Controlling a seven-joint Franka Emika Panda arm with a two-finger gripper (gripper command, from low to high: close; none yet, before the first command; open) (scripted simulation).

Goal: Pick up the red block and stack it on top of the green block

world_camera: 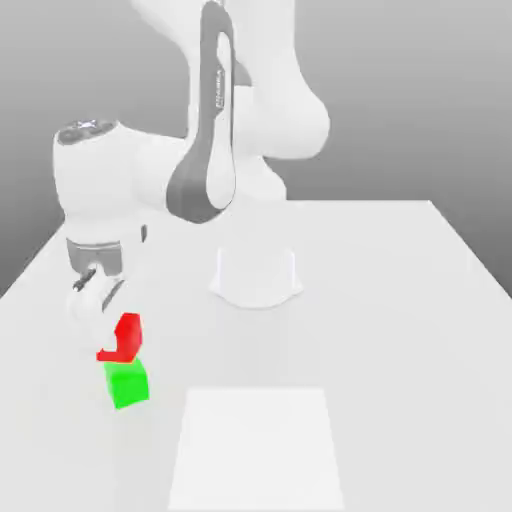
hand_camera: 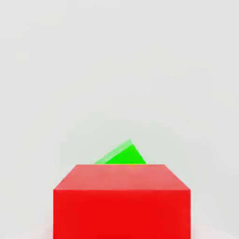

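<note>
small pale letters are seen running down the grey strip of the arm [world_camera: 218, 90], but they cannot be read. no words, numbers or signs can be read anywhere else.

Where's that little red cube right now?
In the exterior view, the small glossy red cube sits low on the left, tilted just above the small green cube, below the robot's hand.

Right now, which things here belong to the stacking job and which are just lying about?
Belong to the job:
- red block, held in the shut gripper
- green block, on the table right under the red one

Just lying about:
- white square patch on the table
- white round base behind it
</note>
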